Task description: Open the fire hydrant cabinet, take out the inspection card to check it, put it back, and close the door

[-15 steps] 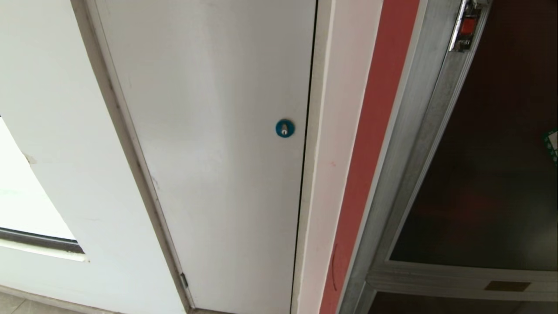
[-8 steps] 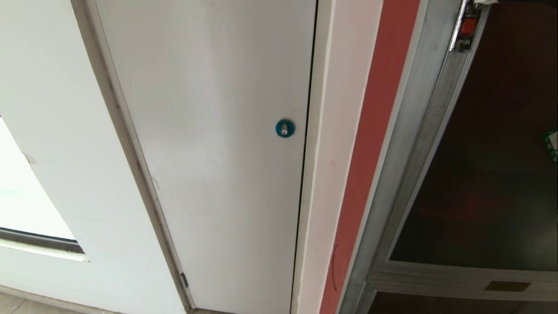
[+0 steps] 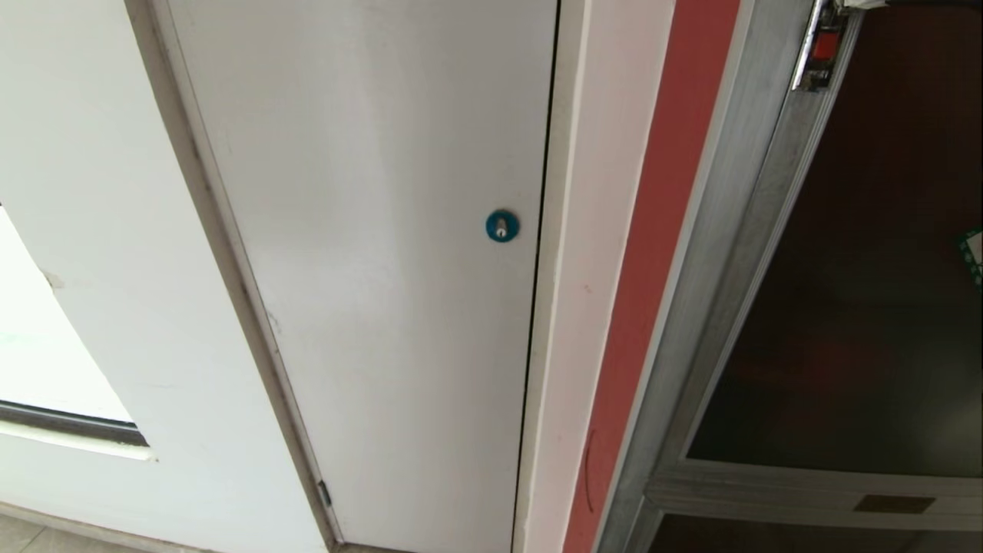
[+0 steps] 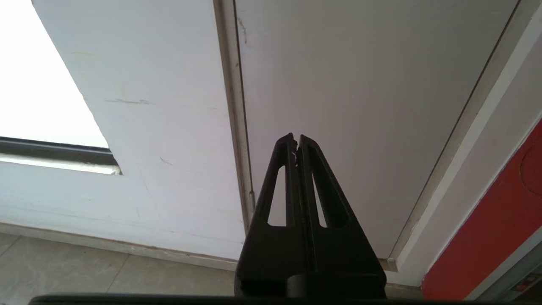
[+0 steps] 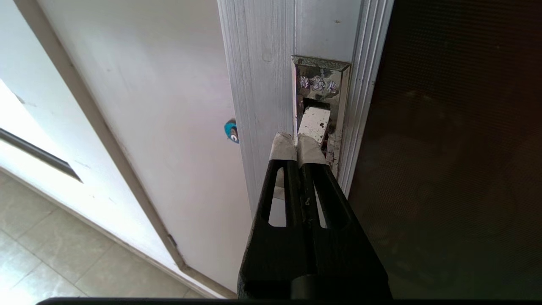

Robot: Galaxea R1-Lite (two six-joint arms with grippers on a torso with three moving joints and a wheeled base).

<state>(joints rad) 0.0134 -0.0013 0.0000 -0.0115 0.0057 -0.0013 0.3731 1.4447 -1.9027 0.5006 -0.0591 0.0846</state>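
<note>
Right claw [image 5: 297, 144] closed, tips at door [image 5: 449, 140] latch [image 5: 319, 106]

The panel door [image 3: 369, 253] serves as reference. Its round lock [image 3: 501, 226] sits near its right edge. To the right of the panel door stands a wall strip [image 3: 584, 276], then the fire hydrant cabinet [image 3: 714, 253]. The door [image 3: 868, 292] of the cabinet lies right of that frame. The latch [image 3: 823, 46] sits on the door's left edge, higher than the lock. A sticker [image 3: 972, 257] is on the door's far right. A window [image 3: 38, 338] lies left of the panel door.
</note>
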